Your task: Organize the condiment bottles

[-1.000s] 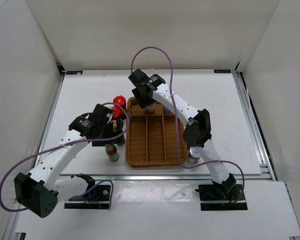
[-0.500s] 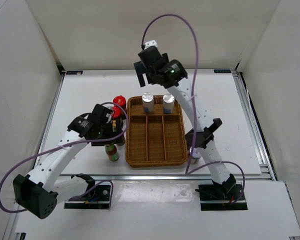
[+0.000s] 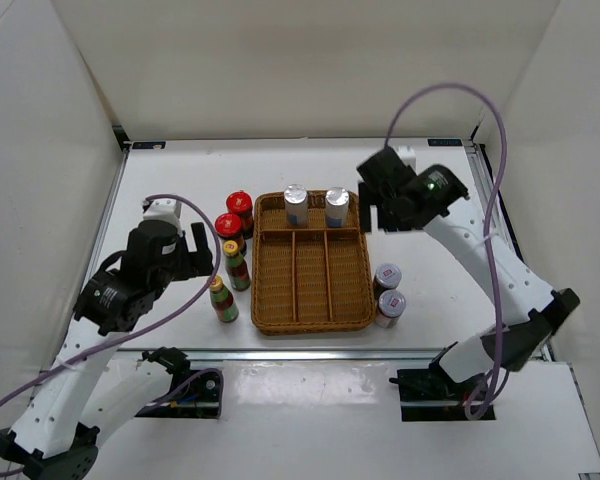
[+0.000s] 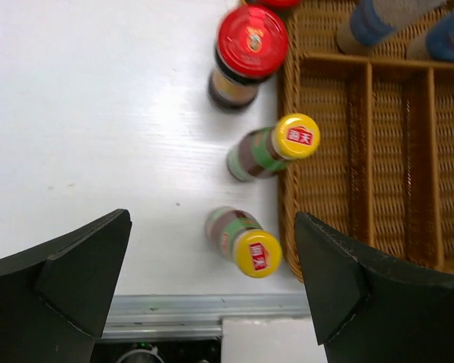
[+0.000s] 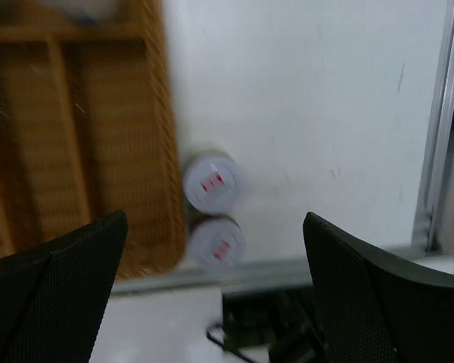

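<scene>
Two silver-capped shakers (image 3: 296, 205) (image 3: 337, 207) stand in the back compartment of the wicker tray (image 3: 310, 300). Two more shakers (image 3: 387, 278) (image 3: 390, 305) stand right of the tray and show in the right wrist view (image 5: 210, 181) (image 5: 216, 243). Two red-capped jars (image 3: 240, 205) (image 3: 229, 227) and two yellow-capped bottles (image 3: 234, 262) (image 3: 222, 298) stand left of it. My left gripper (image 3: 198, 250) (image 4: 212, 280) is open and empty, high above the nearer yellow-capped bottle (image 4: 250, 246). My right gripper (image 3: 375, 205) (image 5: 216, 295) is open and empty, high above the table right of the tray.
The tray's three long front compartments (image 4: 393, 151) hold nothing. A metal rail (image 3: 320, 352) runs along the table's near edge, close to the near shaker and near yellow-capped bottle. White walls enclose the table on three sides.
My right gripper let go of a shaker in the tray's back compartment, rose and swung right. My left gripper drew back left and up from the yellow-capped bottles.
</scene>
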You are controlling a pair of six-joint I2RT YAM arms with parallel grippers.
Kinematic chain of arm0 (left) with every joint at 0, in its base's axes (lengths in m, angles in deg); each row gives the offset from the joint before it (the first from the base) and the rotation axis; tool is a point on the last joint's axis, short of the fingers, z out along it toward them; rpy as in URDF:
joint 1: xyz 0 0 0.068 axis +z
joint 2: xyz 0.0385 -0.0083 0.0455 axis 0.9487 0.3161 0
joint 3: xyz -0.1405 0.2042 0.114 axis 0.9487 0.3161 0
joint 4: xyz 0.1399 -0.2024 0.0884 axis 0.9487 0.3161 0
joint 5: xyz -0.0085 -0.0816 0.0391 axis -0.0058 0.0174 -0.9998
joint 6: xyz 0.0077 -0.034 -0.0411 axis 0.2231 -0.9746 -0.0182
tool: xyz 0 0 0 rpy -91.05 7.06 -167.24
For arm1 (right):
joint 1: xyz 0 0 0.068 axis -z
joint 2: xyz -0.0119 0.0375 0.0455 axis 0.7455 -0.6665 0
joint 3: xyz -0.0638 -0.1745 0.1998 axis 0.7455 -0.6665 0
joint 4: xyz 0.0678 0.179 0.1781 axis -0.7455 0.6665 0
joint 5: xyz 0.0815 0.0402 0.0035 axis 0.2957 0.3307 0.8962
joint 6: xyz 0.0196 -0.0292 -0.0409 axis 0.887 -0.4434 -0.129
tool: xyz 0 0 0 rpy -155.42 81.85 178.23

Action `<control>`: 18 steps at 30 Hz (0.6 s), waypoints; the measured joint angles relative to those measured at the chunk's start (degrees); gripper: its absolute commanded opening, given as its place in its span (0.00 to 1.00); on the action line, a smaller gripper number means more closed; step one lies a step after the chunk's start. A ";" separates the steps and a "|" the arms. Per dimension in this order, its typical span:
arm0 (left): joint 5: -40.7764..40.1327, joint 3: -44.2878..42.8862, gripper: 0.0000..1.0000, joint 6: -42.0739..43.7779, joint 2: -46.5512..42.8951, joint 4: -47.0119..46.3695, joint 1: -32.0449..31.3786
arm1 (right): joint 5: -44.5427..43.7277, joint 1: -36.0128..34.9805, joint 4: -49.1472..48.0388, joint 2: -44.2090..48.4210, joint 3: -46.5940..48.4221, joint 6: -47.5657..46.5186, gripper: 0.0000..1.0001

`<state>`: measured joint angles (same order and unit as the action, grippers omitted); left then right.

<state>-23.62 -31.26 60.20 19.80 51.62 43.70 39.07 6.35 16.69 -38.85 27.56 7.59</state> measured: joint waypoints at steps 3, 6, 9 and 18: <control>-3.13 0.74 0.99 0.74 -1.33 -0.33 0.00 | 5.60 3.26 0.50 6.23 -17.66 1.25 1.00; -6.34 2.97 0.99 0.33 -0.87 -0.72 0.00 | 9.35 5.03 -0.22 7.34 -27.69 1.55 1.00; -9.31 6.12 0.99 -0.11 -0.39 -0.63 0.00 | 12.33 5.38 -2.21 7.19 -33.51 1.57 1.00; -13.14 7.41 0.99 -1.66 -1.75 0.09 0.00 | 18.43 9.27 -10.29 5.99 -40.61 1.25 0.95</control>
<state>-36.76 -23.85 58.54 18.05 51.71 43.70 57.50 15.62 6.40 -32.87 -13.05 8.83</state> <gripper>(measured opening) 0.994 0.967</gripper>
